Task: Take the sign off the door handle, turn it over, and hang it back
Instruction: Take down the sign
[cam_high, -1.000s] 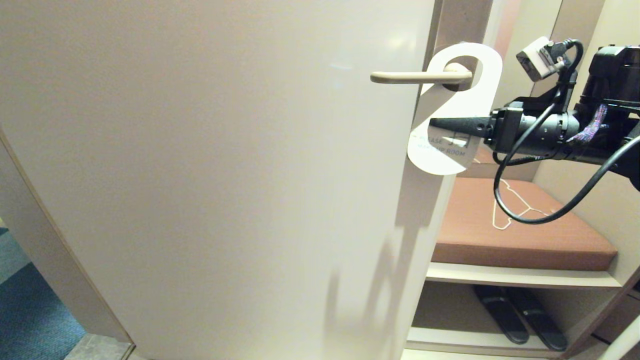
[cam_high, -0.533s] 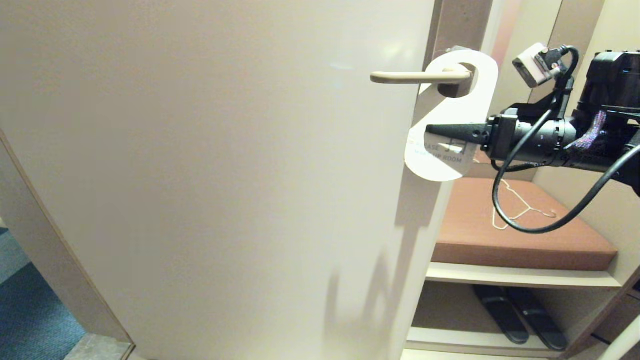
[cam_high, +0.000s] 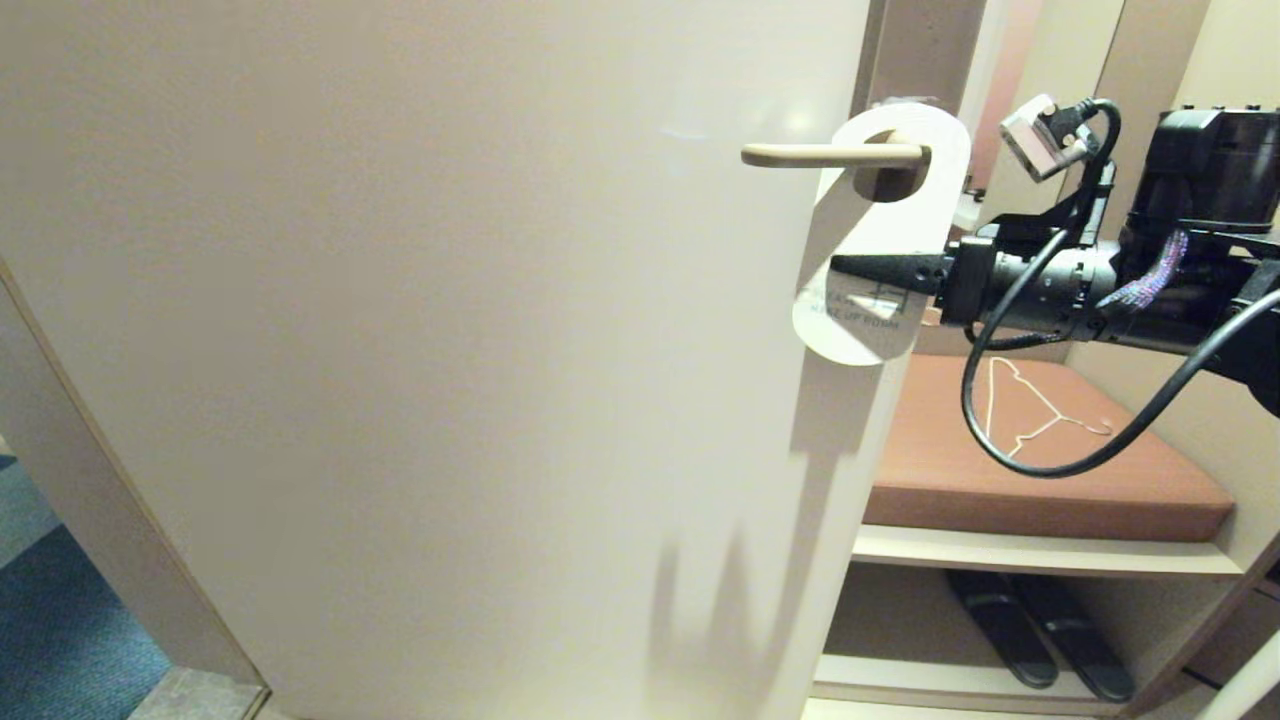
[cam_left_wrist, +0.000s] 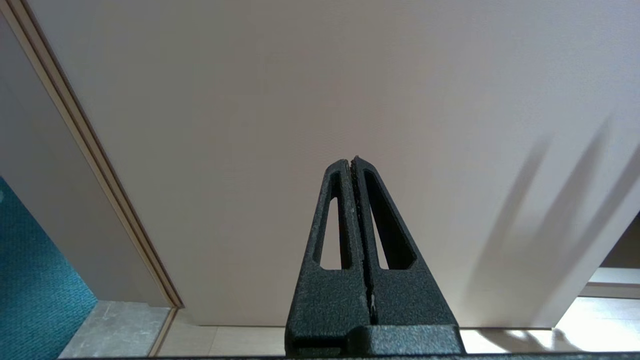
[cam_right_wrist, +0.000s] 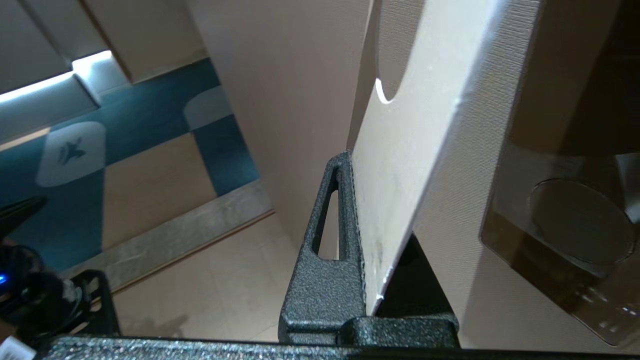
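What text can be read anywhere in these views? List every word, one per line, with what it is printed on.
"MAKE UP ROOM": lower line on the white sign hanging on the door handle, faint but legible in the head view.
Line above it on the sign: too blurred and partly covered by the right gripper to read.
No other readable text.

The right arm is reaching in level from the right side of the head view, its wrist camera riding on top and a black cable looping beneath. The right gripper (cam_high: 850, 268) is pointing leftward, its fingers (cam_right_wrist: 325, 240) clamping flat together on the sign (cam_high: 880, 240). The left gripper (cam_left_wrist: 354, 162) is hanging parked low, fingers pressed together on nothing.
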